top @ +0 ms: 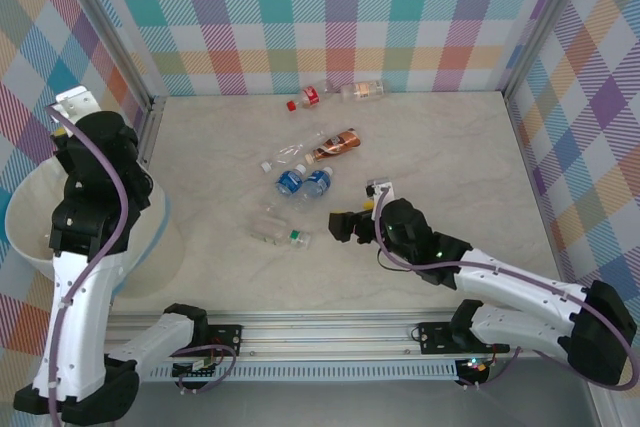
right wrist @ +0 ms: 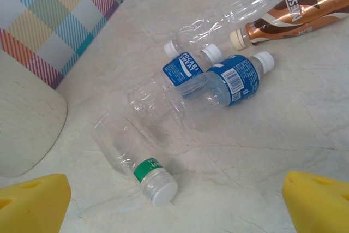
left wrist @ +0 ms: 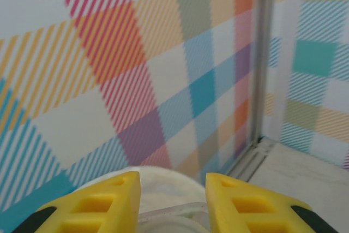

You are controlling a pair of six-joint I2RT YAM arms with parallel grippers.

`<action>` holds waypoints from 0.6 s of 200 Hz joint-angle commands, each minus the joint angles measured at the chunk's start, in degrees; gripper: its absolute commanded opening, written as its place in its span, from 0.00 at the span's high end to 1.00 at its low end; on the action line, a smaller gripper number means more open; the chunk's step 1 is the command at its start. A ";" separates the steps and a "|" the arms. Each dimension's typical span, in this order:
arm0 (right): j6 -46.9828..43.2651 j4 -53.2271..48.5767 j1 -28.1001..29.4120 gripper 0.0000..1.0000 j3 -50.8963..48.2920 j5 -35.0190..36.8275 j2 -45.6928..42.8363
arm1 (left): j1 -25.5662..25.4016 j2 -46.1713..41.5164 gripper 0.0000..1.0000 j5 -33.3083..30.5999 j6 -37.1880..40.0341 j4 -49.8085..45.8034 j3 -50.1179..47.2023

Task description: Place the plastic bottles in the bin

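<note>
My left gripper (left wrist: 172, 179) is shut on a clear plastic bottle (left wrist: 174, 217), held above the cream-white bin (left wrist: 163, 185). The bin (top: 30, 237) stands at the table's left edge under the left arm. Several plastic bottles lie on the table. A green-labelled bottle (top: 280, 234) (right wrist: 131, 154) is nearest my right gripper (top: 345, 227) (right wrist: 177, 181), which hangs wide open just right of it with nothing between its fingers. Two blue-labelled bottles (top: 303, 183) (right wrist: 234, 77) lie beyond it, then a brown bottle (top: 335, 144) (right wrist: 305, 4) and a clear one (right wrist: 229, 17).
A red-capped bottle (top: 310, 99) and an orange-labelled bottle (top: 362, 91) lie near the back wall. Checked walls close the table at the back and both sides. A metal post (left wrist: 262, 58) stands in the corner beyond the bin.
</note>
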 commanded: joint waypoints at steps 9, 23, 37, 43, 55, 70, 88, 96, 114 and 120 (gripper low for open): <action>-2.20 0.76 0.18 0.00 2.74 -2.04 2.12 | 7.88 2.73 1.00 0.70 -3.61 -7.67 -1.44; -2.84 -0.01 0.17 0.00 3.64 -2.44 3.00 | 9.39 4.23 1.00 0.39 -4.34 -11.43 -1.66; -3.33 -0.28 0.18 0.00 4.37 -2.67 3.80 | 11.23 4.94 0.98 -0.13 -4.47 -13.88 -2.92; -3.47 -0.28 0.18 0.00 4.40 -2.68 4.22 | 12.10 5.09 0.96 -0.36 -4.29 -14.23 -3.72; -3.60 -0.23 0.18 0.00 4.82 -3.00 5.00 | 14.01 5.40 0.88 -0.32 -3.63 -14.89 -4.65; -3.89 -0.50 0.18 0.00 5.44 -3.63 5.98 | 15.05 5.92 0.67 -0.20 -3.29 -16.02 -4.54; -4.05 -1.43 0.18 0.00 6.28 -3.95 7.08 | 15.08 6.28 0.48 2.39 -3.66 -17.09 -3.16; -4.12 -1.54 0.18 0.00 6.50 -4.08 7.52 | 15.08 6.88 0.36 4.29 -4.21 -18.40 -1.96; -4.06 -1.26 0.18 0.00 6.65 -4.17 8.38 | 14.96 8.80 0.19 6.45 -5.28 -21.51 1.25; -4.11 -1.11 0.18 0.00 6.70 -4.22 8.50 | 14.91 9.27 0.12 6.63 -5.68 -22.48 2.04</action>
